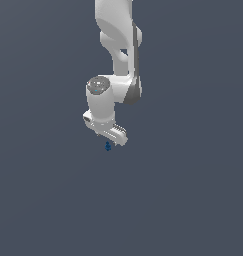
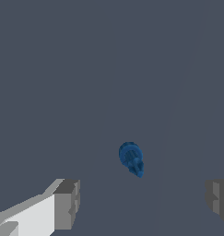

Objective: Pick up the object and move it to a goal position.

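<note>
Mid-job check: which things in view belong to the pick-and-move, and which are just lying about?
Part of the job:
- the dark-blue object, small and lumpy, between and ahead of the fingers in the wrist view
- the gripper, open, fingers wide apart, not touching the object

Just lying about:
- nothing else shows; only the plain grey surface

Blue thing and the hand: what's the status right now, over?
Hand open, holding nothing. Blue thing lies free, in line with the gap between the fingers, untouched. Nothing in the way.
</note>
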You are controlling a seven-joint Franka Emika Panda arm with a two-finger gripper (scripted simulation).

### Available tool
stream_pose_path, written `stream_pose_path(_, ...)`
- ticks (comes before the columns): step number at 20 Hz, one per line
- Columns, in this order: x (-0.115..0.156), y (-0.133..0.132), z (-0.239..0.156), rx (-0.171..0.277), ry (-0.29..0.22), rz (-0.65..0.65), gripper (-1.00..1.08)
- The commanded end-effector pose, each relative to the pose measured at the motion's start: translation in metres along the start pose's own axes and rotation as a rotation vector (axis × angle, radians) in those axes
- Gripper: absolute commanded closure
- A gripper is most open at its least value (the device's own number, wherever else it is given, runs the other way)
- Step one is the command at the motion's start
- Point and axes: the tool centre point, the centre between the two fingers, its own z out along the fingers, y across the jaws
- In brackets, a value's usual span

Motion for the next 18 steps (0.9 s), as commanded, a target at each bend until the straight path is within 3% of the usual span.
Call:
stream_pose_path(1, -0.001, 0.002, 0.005, 0.0, 0.002, 0.036, -0.92)
stream_pose_path(12, -0.003, 0.005, 0.013, -0.002, 0.004, 0.069, -0.92)
stream_pose_path(18, -0.004, 0.006, 0.037, -0.002, 0.004, 0.072, -0.92)
